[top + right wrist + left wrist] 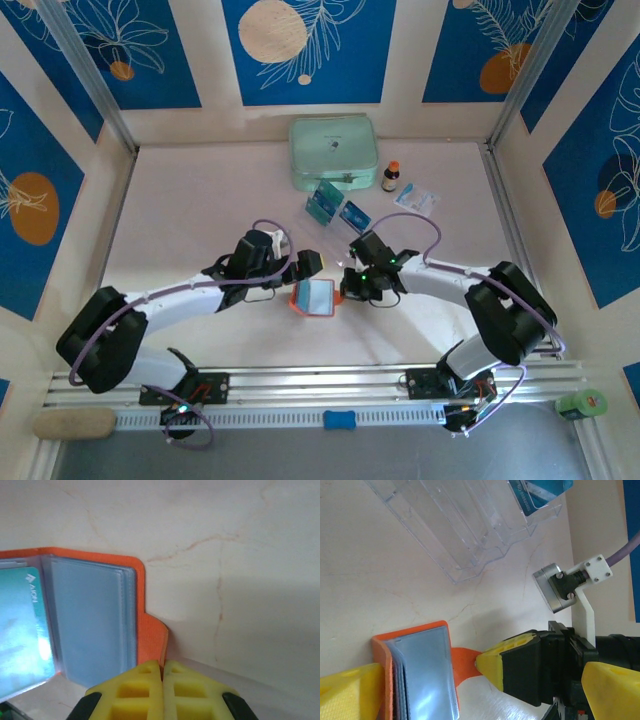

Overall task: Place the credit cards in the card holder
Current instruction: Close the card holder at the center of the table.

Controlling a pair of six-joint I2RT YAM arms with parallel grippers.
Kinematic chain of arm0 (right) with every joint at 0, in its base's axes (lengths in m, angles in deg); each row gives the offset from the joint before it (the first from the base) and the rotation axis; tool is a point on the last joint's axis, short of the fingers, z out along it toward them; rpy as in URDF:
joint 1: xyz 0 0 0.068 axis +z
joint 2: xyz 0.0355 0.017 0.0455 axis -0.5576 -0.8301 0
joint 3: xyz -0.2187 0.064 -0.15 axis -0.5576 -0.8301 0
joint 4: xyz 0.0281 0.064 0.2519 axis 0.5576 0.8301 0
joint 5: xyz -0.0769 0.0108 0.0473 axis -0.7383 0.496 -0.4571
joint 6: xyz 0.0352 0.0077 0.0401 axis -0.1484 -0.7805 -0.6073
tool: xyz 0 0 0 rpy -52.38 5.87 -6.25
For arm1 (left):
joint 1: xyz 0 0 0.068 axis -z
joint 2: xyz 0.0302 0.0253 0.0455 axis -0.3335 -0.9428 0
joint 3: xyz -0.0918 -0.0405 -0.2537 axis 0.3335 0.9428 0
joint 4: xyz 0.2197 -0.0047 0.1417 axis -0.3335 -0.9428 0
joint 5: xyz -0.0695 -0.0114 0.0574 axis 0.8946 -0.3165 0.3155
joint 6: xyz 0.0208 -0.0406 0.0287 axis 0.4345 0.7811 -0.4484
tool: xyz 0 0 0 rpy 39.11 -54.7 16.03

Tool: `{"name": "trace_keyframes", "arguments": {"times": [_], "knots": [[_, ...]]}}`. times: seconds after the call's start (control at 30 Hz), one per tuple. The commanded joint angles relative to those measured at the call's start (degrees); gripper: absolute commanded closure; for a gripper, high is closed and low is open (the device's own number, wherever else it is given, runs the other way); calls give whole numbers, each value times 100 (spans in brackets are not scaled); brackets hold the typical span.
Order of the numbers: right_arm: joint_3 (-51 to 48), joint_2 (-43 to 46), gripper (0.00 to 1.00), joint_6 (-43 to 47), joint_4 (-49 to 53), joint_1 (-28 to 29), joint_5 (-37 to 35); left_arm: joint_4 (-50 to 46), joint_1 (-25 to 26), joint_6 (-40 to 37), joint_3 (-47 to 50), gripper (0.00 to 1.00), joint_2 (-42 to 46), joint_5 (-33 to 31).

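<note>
Both arms reach inward. Left end effector (302,280) spread wide; right end effector (163,666) pinched closed.

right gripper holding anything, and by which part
Yes: the right gripper is shut on the card holder, pinching its orange tab at the side edge.

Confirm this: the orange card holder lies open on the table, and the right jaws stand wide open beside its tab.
Not quite. The right gripper has its jaws shut on the tab of the card holder, as the right wrist view shows.
</note>
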Motion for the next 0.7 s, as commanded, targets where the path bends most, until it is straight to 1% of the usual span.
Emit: {"name": "trace_keyframes", "arguments": {"times": [0.0, 0.23, 0.5, 0.63, 0.67], "knots": [[172, -138, 100, -88, -371, -79, 456, 40, 49, 60, -33, 0, 112, 141], [175, -321, 100, -123, -626, -241, 648, 203, 183, 199, -124, 0, -35, 194], [161, -432, 100, -181, -844, -447, 890, 456, 453, 302, -307, 0, -493, 102], [85, -171, 78, -156, -694, -637, 877, 529, 574, 306, -314, 0, -727, 3], [43, -43, 75, -142, -624, -694, 858, 530, 602, 311, -308, 0, -773, -32]]}}
